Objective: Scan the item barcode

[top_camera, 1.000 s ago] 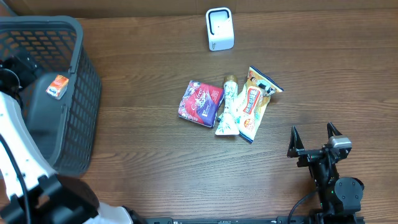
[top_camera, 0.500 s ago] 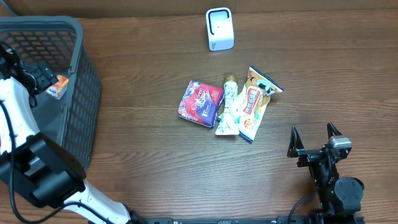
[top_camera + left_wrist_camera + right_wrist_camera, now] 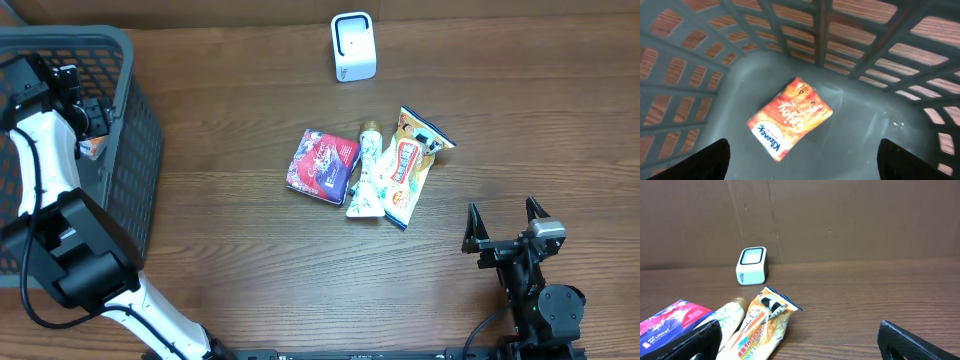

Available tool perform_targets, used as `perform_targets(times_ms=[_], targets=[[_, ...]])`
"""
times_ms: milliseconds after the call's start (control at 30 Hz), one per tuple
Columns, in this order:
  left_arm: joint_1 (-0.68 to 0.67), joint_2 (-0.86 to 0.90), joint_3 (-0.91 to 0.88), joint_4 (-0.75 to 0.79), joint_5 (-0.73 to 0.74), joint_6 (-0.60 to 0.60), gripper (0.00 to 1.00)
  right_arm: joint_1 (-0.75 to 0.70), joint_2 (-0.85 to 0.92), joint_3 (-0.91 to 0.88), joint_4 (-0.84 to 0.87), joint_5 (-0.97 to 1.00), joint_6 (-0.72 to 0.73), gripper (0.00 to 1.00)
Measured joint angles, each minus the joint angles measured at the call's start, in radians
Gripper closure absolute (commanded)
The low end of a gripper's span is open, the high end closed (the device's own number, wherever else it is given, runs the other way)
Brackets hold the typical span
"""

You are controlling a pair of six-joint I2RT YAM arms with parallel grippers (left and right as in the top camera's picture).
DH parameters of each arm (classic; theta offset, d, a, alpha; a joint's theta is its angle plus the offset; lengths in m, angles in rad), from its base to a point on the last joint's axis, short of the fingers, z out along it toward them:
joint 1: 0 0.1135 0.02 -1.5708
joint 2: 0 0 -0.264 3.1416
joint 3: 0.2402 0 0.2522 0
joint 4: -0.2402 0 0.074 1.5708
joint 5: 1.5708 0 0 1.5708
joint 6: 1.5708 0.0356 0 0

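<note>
Basket (image 3: 866,116) holds orange packet (image 3: 790,118); left hand (image 3: 802,161) hovers above, spread wide.

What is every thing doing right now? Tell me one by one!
basket: upright, one pack inside
orange tissue pack: lying flat on the basket floor, not held
scanner: standing upright on the table
red packet: lying flat on the table
cream tube: lying flat beside the red packet
orange snack bag: lying flat against the cream tube
left pincer: open, empty, over the tissue pack
right pincer: open, empty
</note>
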State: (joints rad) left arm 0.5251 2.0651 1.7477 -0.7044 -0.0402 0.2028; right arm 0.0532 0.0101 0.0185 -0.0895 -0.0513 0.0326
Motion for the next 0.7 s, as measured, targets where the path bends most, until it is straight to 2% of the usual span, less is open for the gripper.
perform_targets(times_ms=[467,567,600,700], targets=[[0.000,0.089,0.000,0.092,-0.013,0.018,0.21,0.000,0.000,0.000,0.000,0.000,0.000,0.00],[0.000,0.099,0.000,0.095,-0.013,0.018,0.24,0.000,0.000,0.000,0.000,0.000,0.000,0.00],[0.000,0.105,0.000,0.095,-0.013,0.018,0.29,0.000,0.000,0.000,0.000,0.000,0.000,0.00],[0.000,0.122,0.000,0.095,-0.013,0.022,0.34,0.000,0.000,0.000,0.000,0.000,0.000,0.00]])
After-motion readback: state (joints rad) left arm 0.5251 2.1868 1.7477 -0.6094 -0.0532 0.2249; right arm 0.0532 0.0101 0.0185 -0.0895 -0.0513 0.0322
